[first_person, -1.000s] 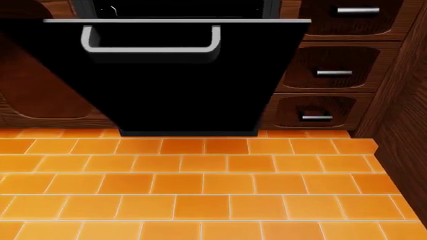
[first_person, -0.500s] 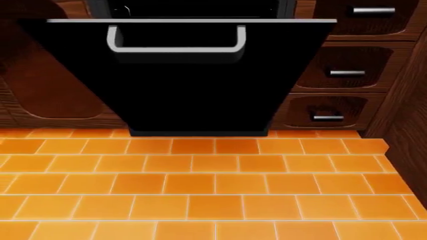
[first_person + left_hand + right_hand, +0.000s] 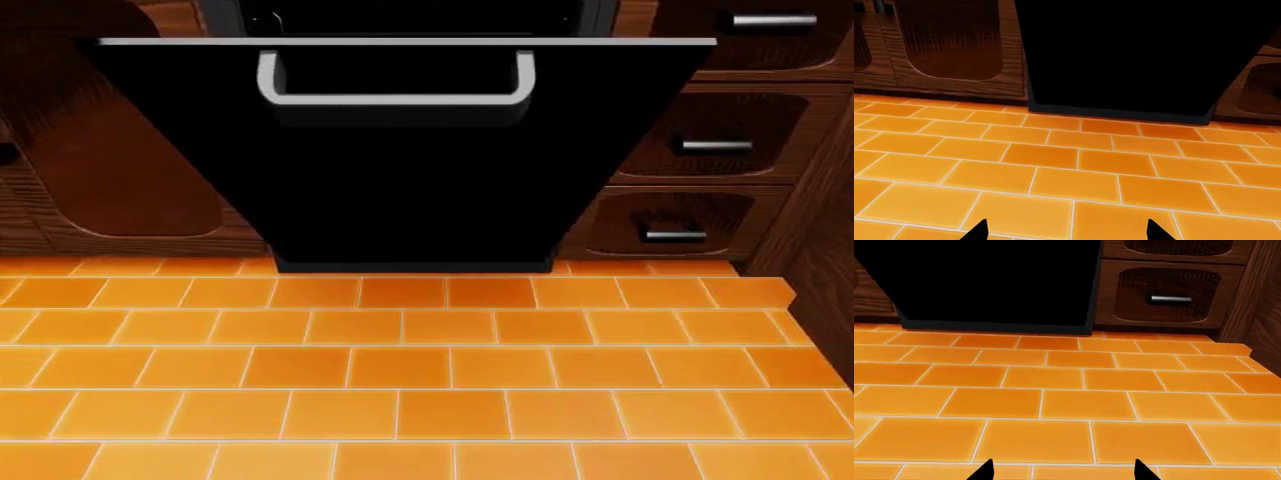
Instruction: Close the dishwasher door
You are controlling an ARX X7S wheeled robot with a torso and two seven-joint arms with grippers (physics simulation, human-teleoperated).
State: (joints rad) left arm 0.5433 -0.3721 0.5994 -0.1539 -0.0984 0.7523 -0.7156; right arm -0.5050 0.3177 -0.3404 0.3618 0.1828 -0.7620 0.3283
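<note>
The left hand (image 3: 1066, 231) is seen only as two dark fingertips at the edge of the left wrist view, set wide apart with nothing between them, low above the orange tiled floor (image 3: 1074, 170) and directed toward the cabinets. The right hand (image 3: 1063, 471) is presented likewise in the right wrist view: two dark tips spread wide, nothing held, above the same floor. Neither hand nor arm is shown in the head view.

The dishwasher door (image 3: 400, 150), a glossy black panel, is shown hanging open, tilted out from the dishwasher (image 3: 414, 15) toward the robot, its upper edge nearest the camera and its lower edge meeting the floor line at the cabinet base. A silver-grey bar handle (image 3: 395, 85) is mounted close to the upper edge. Above that edge a dark interior strip is glimpsed; its contents cannot be made out.

To the right of the door, three brown wooden drawer fronts (image 3: 694, 150) with short silver handles are stacked. To the left, a wooden cabinet door (image 3: 107, 170) with a recessed panel is seen. A dark wooden side panel (image 3: 814, 220) closes the scene at the far right.
</note>
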